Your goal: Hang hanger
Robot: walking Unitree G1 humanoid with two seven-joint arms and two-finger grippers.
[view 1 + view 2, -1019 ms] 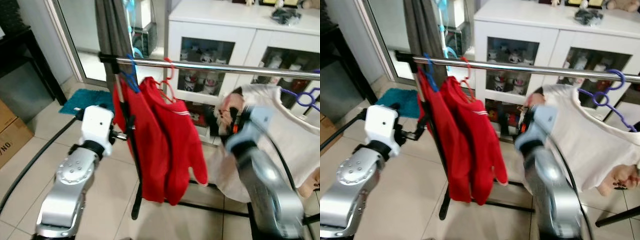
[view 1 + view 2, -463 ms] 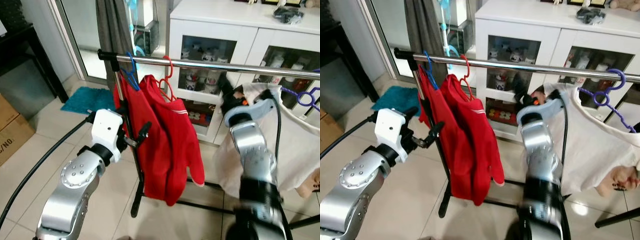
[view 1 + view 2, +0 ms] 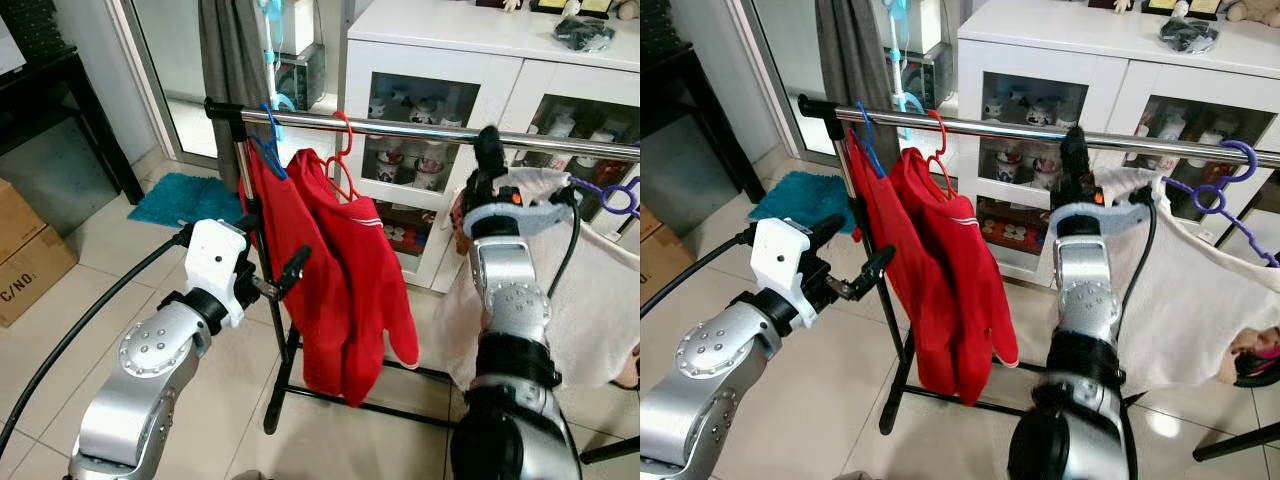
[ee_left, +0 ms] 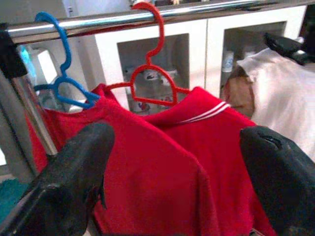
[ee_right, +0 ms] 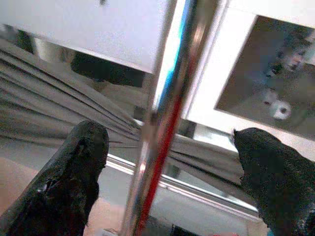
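A chrome rail point(image 3: 420, 128) carries a blue hanger point(image 3: 266, 150) and a red hanger point(image 3: 342, 165), each bearing a red shirt point(image 3: 345, 290). Further right, a purple hanger point(image 3: 612, 196) holds a white shirt point(image 3: 590, 290). My left gripper point(image 3: 270, 245) is open at chest height, pointing at the red shirts; its wrist view shows the red hanger point(image 4: 150, 73) hooked on the rail point(image 4: 147, 17). My right gripper point(image 3: 487, 152) is raised to the rail between the red and white shirts. It is open, with the rail point(image 5: 167, 88) running between its fingers point(image 5: 78, 167).
A white cabinet point(image 3: 440, 60) with glass doors stands right behind the rack. A grey curtain point(image 3: 230, 50) hangs at the rail's left end. A teal mat point(image 3: 180, 198) and a cardboard box point(image 3: 25, 262) are on the tiled floor to the left.
My right arm has swung up from in front of the white shirt until its fingers reach the rail. The left gripper has edged closer to the red shirts.
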